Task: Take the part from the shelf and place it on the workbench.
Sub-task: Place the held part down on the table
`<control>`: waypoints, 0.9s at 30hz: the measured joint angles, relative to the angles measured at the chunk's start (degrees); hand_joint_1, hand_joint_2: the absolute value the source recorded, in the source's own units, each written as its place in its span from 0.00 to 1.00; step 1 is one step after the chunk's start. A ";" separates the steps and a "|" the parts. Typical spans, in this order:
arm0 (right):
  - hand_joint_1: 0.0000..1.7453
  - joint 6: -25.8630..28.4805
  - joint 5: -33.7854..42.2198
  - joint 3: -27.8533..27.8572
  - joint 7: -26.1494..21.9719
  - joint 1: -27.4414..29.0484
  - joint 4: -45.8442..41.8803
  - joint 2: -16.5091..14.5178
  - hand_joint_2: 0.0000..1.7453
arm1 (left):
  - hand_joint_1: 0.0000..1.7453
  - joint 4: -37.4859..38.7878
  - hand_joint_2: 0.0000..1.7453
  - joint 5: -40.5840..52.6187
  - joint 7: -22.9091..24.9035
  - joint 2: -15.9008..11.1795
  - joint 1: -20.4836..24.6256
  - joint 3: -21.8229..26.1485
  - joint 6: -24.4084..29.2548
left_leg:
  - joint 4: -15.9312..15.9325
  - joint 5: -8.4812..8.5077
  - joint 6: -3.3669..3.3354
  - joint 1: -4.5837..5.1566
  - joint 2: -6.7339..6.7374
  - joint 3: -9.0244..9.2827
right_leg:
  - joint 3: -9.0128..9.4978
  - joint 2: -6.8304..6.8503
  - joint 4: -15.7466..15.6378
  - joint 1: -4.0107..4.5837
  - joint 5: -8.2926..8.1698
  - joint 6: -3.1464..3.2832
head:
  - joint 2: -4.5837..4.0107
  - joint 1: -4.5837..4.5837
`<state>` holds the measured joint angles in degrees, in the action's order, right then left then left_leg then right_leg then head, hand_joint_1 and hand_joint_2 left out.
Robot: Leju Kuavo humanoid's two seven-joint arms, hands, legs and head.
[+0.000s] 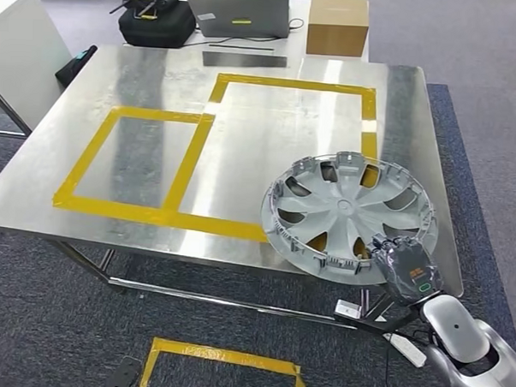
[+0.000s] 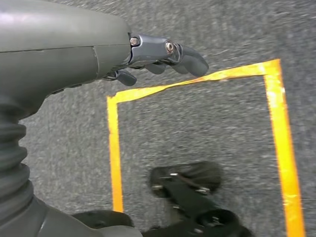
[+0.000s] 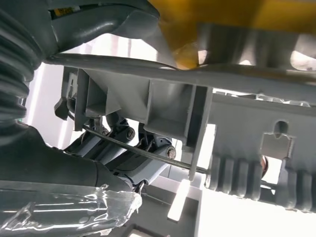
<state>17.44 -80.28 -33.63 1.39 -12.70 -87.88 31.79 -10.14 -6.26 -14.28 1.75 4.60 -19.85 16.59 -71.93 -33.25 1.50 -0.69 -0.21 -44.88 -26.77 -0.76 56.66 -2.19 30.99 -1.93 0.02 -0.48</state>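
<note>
The part is a silver-grey wheel cover (image 1: 345,210) with curved spokes. It hovers tilted over the near right corner of the metal workbench (image 1: 245,141), above the yellow tape. My right hand (image 1: 404,264) grips its near rim from below. In the right wrist view the cover's ribbed rim (image 3: 231,123) and wire ring fill the picture, with my fingers (image 3: 123,153) curled around them. My left hand (image 2: 164,52) hangs over the grey carpet, holding nothing, fingers loosely extended.
Yellow tape marks two rectangles on the workbench (image 1: 134,158). At the far edge sit a laptop (image 1: 240,17), a black bag (image 1: 156,22) and a cardboard box (image 1: 337,26). A white table (image 1: 19,46) stands at the left. A taped yellow square (image 2: 193,143) marks the carpet.
</note>
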 joint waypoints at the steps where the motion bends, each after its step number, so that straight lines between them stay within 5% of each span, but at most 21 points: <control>1: 1.00 0.01 0.05 -0.03 -0.02 0.17 0.01 -0.05 1.00 | 0.00 0.00 1.00 0.04 0.10 -0.01 -0.15 0.00 -0.04 | 2.26 -0.09 -0.54 0.35 0.00 -0.53 | 1.97 -0.03 -0.77 0.02 0.80 -0.04 | 0.00 -0.06; 2: 1.00 0.02 0.11 -0.09 -0.08 0.32 0.02 -0.13 1.00 | 0.00 0.02 1.00 0.08 0.24 -0.05 -0.31 0.00 -0.09 | 5.66 2.74 -1.30 0.83 -0.03 -0.63 | 3.65 -0.06 -1.62 0.03 1.64 -0.06 | 0.00 -0.16; 5: 1.00 0.29 0.33 -0.43 -0.53 0.63 0.13 -0.51 1.00 | 0.00 0.22 1.00 0.07 0.82 -0.30 -0.92 -0.01 -0.12 | 15.85 17.75 -3.15 2.25 -0.52 0.14 | 7.94 -0.55 -3.45 0.64 4.62 -0.69 | 0.00 -0.46; 6: 1.00 0.40 0.38 -0.54 -0.72 0.58 0.07 -0.63 1.00 | 0.00 0.27 1.00 0.08 0.98 -0.32 -0.98 -0.01 -0.11 | 16.61 19.59 -3.06 2.37 -0.72 0.39 | 9.35 -0.76 -4.05 0.92 5.71 -0.91 | 0.00 -0.38; 8: 1.00 0.50 0.55 -0.52 -1.00 -0.01 -0.14 -0.75 1.00 | 0.00 0.24 1.00 0.17 1.14 -0.19 -0.47 0.01 -0.09 | 15.26 18.64 -2.52 2.07 -0.94 0.82 | 11.72 -0.82 -5.63 1.11 7.45 -1.12 | 0.01 -0.03; 10: 1.00 0.65 0.86 -0.48 -1.31 -0.93 -0.35 -0.77 1.00 | 0.00 0.18 1.00 0.24 1.16 -0.06 0.45 0.02 -0.09 | 14.74 16.82 -2.86 1.89 -1.12 1.59 | 11.28 -0.26 -3.29 1.16 9.38 -1.25 | 0.02 0.24; 13: 1.00 0.76 1.41 -0.90 -2.16 -1.07 -0.20 -0.80 1.00 | 0.00 0.15 1.00 0.26 1.42 0.05 0.67 0.01 -0.19 | 14.73 14.68 -3.74 2.00 -1.20 3.44 | 2.90 0.33 9.63 1.93 13.57 -0.69 | 0.02 0.48; 14: 1.00 0.73 1.58 -1.16 -2.44 -0.83 -0.02 -0.84 1.00 | 0.00 0.15 1.00 0.23 1.56 0.07 0.47 0.01 -0.41 | 14.73 14.02 -3.88 2.09 -1.24 4.27 | -0.01 0.32 12.73 2.24 13.36 -0.33 | 0.02 0.48; 16: 1.00 0.68 1.91 -1.75 -2.88 -0.49 0.35 -0.94 1.00 | 0.00 0.15 1.00 0.00 1.77 0.05 0.09 0.02 -1.20 | 14.74 12.79 -4.01 2.29 -1.51 6.07 | -3.71 0.27 12.55 2.67 8.50 0.21 | 0.02 0.51; 18: 1.00 0.63 2.11 -2.26 -3.03 -0.36 0.67 -1.04 1.00 | 0.00 0.17 1.00 -0.24 1.81 0.02 -0.05 0.02 -1.90 | 14.82 11.90 -4.03 2.51 -1.86 7.47 | -5.03 0.16 6.81 2.79 1.12 0.52 | 0.02 0.44; 20: 1.00 0.60 2.17 -2.67 -3.05 -0.24 0.96 -1.13 1.00 | 0.00 0.20 1.00 -0.29 1.84 -0.02 -0.06 0.03 -2.15 | 14.87 11.65 -3.89 2.55 -2.24 7.99 | -5.11 0.05 3.49 2.93 -2.97 0.56 | 0.03 0.22; 23: 1.00 0.55 2.27 -2.95 -3.11 -0.90 1.14 -1.23 1.00 | 0.00 0.20 1.00 -0.18 1.74 -0.05 0.09 0.05 -2.02 | 15.13 11.52 -3.50 2.53 -2.55 7.94 | -4.38 0.03 1.96 3.09 -2.99 0.73 | 0.02 0.10; 27: 1.00 0.56 2.77 -3.13 -3.21 -1.50 1.13 -1.43 1.00 | 0.00 0.17 1.00 0.38 1.49 0.08 0.68 0.06 -1.14 | 16.52 12.12 -5.23 2.98 -2.53 8.32 | -3.51 -0.23 -0.35 2.73 -2.66 0.54 | 0.03 -0.55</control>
<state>18.00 -77.51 -36.75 -1.82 -14.20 -86.75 30.36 -9.97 -5.89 -12.79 1.83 5.28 -19.79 15.45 -55.42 -21.13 -3.73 2.30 -2.74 -36.57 -30.28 -0.99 56.31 0.54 28.33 -1.39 0.05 -1.03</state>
